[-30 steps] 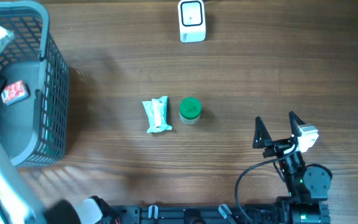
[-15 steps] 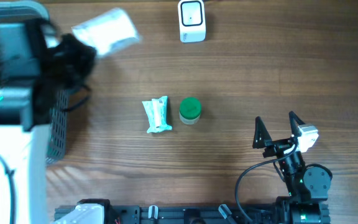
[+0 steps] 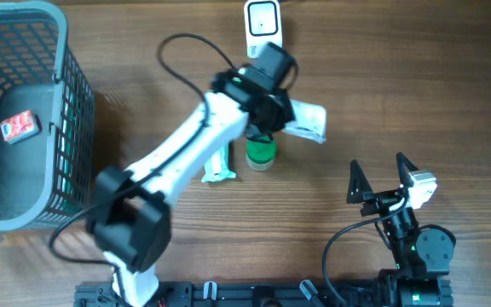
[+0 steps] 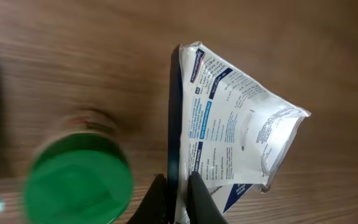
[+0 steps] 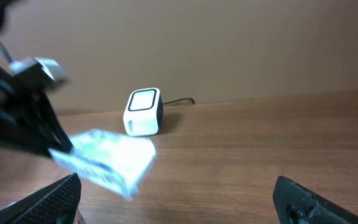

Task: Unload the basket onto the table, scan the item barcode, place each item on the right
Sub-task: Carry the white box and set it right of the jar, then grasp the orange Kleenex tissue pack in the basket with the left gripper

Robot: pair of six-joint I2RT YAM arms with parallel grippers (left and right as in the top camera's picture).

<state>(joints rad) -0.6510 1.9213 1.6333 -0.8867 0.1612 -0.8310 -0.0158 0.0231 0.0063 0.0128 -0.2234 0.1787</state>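
Observation:
The item is a flat white packet (image 3: 306, 121) printed in blue. My left gripper (image 3: 276, 113) is shut on its edge and holds it above the table, just below the white barcode scanner (image 3: 263, 28). In the left wrist view the packet (image 4: 236, 127) fans out to the right of the pinched jaws (image 4: 178, 194), printed side showing. From the right wrist view the packet (image 5: 107, 157) hangs blurred in front of the scanner (image 5: 143, 112). My right gripper (image 3: 382, 181) rests open at the lower right, nothing between its fingers (image 5: 179, 194).
A green-lidded jar (image 3: 261, 152) stands under the left arm, also seen close in the left wrist view (image 4: 79, 179). A white-and-green packet (image 3: 219, 174) lies beside it. A grey basket (image 3: 68, 111) at the far left holds a red item (image 3: 20, 126).
My left arm has swung from over the basket to the middle of the table, carrying the white packet to just below the scanner. The right arm has not moved.

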